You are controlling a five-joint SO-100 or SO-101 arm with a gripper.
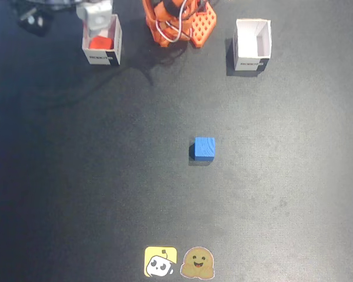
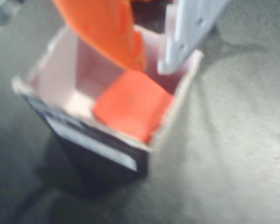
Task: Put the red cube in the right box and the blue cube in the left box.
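The red cube (image 1: 99, 43) lies inside the white box (image 1: 114, 48) at the top left of the fixed view. In the wrist view the cube (image 2: 130, 105) rests on the floor of that box (image 2: 51, 65). My gripper (image 1: 97, 17) hovers just above this box. In the wrist view the gripper (image 2: 153, 64) has its orange finger (image 2: 107, 28) and white finger (image 2: 189, 32) a small gap apart above the cube, holding nothing. The blue cube (image 1: 204, 148) sits alone on the dark table near the middle. A second white box (image 1: 245, 42) at the top right holds nothing.
The arm's orange base (image 1: 182, 23) stands between the two boxes at the top edge. Faint shadows of the arm fall over the mat below the left box. Two stickers (image 1: 179, 262) lie at the bottom edge.
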